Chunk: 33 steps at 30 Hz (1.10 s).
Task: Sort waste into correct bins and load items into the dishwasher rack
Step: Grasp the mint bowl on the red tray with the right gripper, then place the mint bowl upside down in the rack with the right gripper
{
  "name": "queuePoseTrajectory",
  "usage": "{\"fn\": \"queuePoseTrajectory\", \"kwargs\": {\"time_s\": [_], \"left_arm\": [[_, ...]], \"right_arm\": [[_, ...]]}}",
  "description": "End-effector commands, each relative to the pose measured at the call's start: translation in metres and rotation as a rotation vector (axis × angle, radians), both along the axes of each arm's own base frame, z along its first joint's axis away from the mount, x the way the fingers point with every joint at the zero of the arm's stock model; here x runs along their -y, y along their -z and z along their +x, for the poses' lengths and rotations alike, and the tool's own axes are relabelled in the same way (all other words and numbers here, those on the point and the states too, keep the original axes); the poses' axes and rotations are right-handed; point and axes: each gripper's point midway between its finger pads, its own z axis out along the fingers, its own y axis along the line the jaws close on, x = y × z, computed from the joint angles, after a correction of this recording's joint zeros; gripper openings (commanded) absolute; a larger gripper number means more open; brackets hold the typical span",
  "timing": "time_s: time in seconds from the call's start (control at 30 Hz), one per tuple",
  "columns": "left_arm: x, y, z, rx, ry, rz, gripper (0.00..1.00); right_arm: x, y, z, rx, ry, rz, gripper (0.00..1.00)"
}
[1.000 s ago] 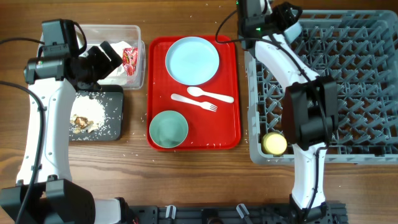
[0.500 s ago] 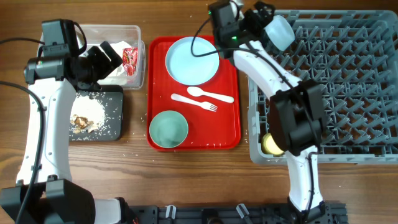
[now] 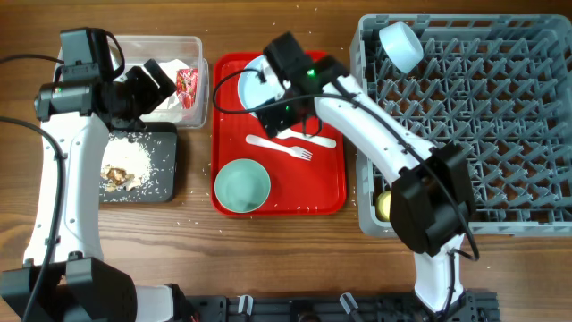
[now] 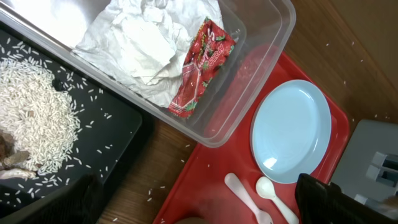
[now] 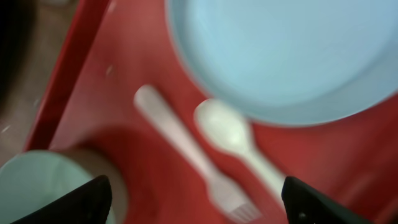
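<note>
My left gripper hangs open and empty above the clear tub, which holds the white napkin and the red wrapper. The black tray holds rice-like food scraps. My right gripper is open and empty over the red tray, above the white spoon and fork. The pale-blue plate lies just beyond them, and one blue-green bowl sits at the tray's front. A second bowl rests tilted in the grey rack. The yellow cup sits at the rack's front left, partly hidden by the arm.
Loose rice grains are scattered on the wood around the black tray and the red tray. The right arm stretches from the rack's front left corner across the tray. The right wrist view is blurred.
My right gripper left the bowl in the rack's back left corner and swung left and down over the red tray's cutlery. The left arm has not moved.
</note>
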Motion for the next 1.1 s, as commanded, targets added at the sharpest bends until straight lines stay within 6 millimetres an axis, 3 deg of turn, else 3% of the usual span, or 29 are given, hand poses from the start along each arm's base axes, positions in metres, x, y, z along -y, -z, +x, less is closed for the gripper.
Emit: {"fn": "queuePoseTrajectory", "kwargs": {"time_s": [0.0, 0.13, 0.27, 0.37, 0.5, 0.53, 0.63, 0.73, 0.83, 0.93, 0.97, 1.0, 1.07], "left_arm": [[0.000, -0.005, -0.001, 0.015, 0.002, -0.004, 1.00], [0.000, -0.005, -0.001, 0.015, 0.002, -0.004, 1.00], [0.000, -0.005, -0.001, 0.015, 0.002, -0.004, 1.00], [0.000, -0.005, -0.001, 0.015, 0.002, -0.004, 1.00], [0.000, -0.005, -0.001, 0.015, 0.002, -0.004, 1.00], [0.000, -0.005, -0.001, 0.015, 0.002, -0.004, 1.00], [0.000, -0.005, -0.001, 0.015, 0.002, -0.004, 1.00], [0.000, -0.005, -0.001, 0.015, 0.002, -0.004, 1.00], [0.000, -0.005, -0.001, 0.015, 0.002, -0.004, 1.00], [0.000, -0.005, -0.001, 0.015, 0.002, -0.004, 1.00], [0.000, -0.005, -0.001, 0.015, 0.002, -0.004, 1.00], [0.000, -0.005, -0.001, 0.015, 0.002, -0.004, 1.00], [0.000, -0.005, -0.001, 0.015, 0.002, -0.004, 1.00]], "right_arm": [[-0.018, 0.022, -0.056, -0.262, 0.078, 0.104, 0.80], [-0.020, 0.044, -0.084, -0.352, 0.102, 0.093, 0.69], [-0.022, 0.045, -0.086, -0.354, 0.096, 0.093, 0.64], [-0.023, 0.046, -0.087, -0.357, 0.098, 0.092, 0.39], [-0.023, 0.055, -0.092, -0.356, 0.123, 0.043, 0.16], [-0.023, 0.056, -0.092, -0.354, 0.125, 0.040, 0.04], [-0.021, 0.053, -0.085, -0.340, 0.144, 0.044, 0.04], [-0.011, 0.027, -0.059, -0.254, 0.182, 0.053, 0.04], [0.027, -0.014, -0.027, -0.095, 0.274, -0.008, 0.04], [0.094, -0.081, 0.007, 0.142, 0.458, -0.067, 0.04], [0.125, -0.108, 0.015, 0.234, 0.551, -0.093, 0.04], [0.170, -0.143, 0.021, 0.365, 0.669, -0.147, 0.04], [0.234, -0.194, 0.019, 0.551, 0.834, -0.242, 0.04]]}}
